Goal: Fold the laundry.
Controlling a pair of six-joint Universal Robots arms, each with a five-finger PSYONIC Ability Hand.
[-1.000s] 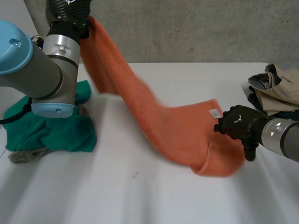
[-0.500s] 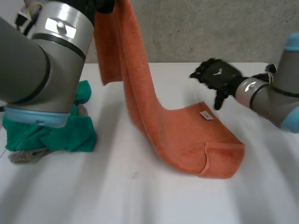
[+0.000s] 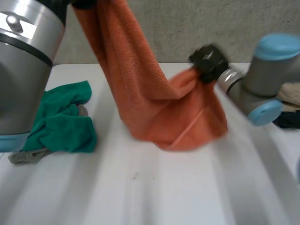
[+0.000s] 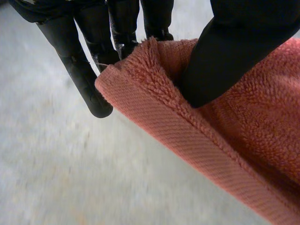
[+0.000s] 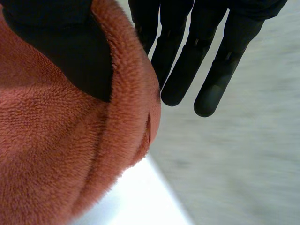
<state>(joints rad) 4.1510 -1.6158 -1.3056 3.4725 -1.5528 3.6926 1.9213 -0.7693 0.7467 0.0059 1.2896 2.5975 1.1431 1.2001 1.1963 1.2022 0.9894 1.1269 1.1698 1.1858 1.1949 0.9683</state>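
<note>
Currently the step appears to be spreading: left hand [image 4: 234, 42] pinches the towel [image 3: 154, 108] by its hem, right hand [image 3: 208, 61] pinches another edge. Next move likely requires pulling taut, then laying flat.

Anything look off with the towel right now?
Somewhat. The orange towel hangs slack and creased between the left hand and the right hand. It is gathered into a bunch at the right hand, not spread flat, and its lowest fold seems to rest on the table.

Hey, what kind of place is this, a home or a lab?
Probably a robotics lab bench, not a home: a white table against a grey concrete wall, with an orange towel held up and a green cloth heap at the side.
</note>
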